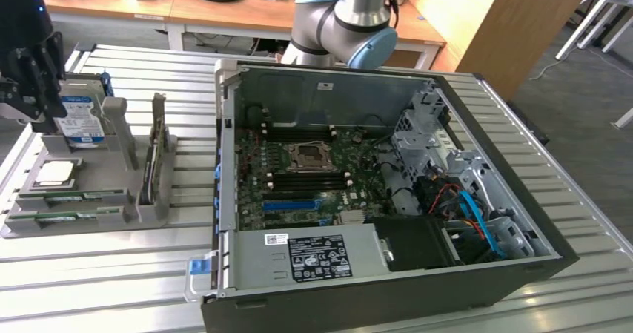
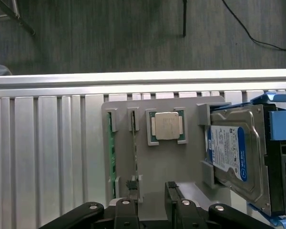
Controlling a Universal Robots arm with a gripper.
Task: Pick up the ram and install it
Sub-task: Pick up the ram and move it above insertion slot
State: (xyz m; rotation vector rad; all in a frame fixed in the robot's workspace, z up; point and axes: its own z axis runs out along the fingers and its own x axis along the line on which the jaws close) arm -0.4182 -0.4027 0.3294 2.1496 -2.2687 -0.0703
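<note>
Gripper (image 2: 151, 200) hangs open and empty over the grey parts tray (image 2: 157, 167), at the exterior view's left of the computer case (image 1: 396, 303). The ram (image 2: 111, 157) stands on edge in its tray slot, untouched. Approach step, I judge; grasping calls for straddling that thin board squarely.

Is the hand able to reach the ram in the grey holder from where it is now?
Probably yes. The hand is open above the grey holder, and the ram stands on edge in its slot with nothing over it. The hard drive sits apart, at the holder's other side.
</note>
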